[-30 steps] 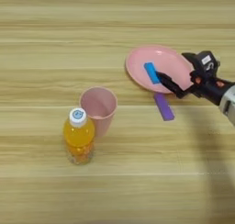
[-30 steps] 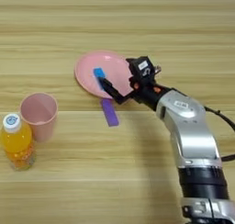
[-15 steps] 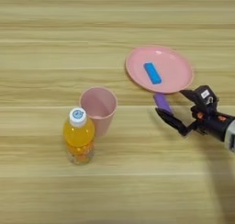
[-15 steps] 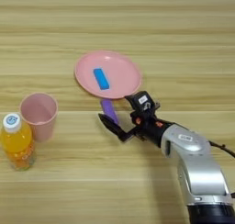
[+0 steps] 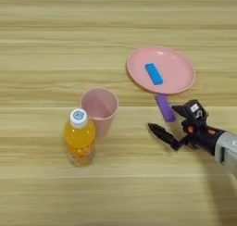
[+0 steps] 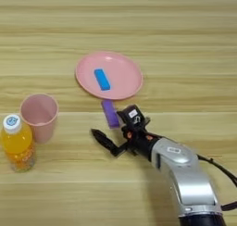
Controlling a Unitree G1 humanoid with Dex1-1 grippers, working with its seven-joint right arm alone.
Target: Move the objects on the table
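The blue block (image 5: pixel 153 74) lies on the pink plate (image 5: pixel 180 80), so that part looks done; the purple block (image 6: pixel 110 113) lies on the counter (image 5: pixel 55 35) beside the plate; my end effector (image 6: pixel 114 131) is spread and empty beside it; the pink cup (image 5: pixel 99 109) stands untouched.

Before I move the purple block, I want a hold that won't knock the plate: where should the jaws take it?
Grip the purple block across its two long sides near mid-length, coming in low at a slant from the side. It lies flat on the table, its far end close under the pink plate rim, so a hold from the ends would likely crowd the plate. The right gripper, beside it, stands open.
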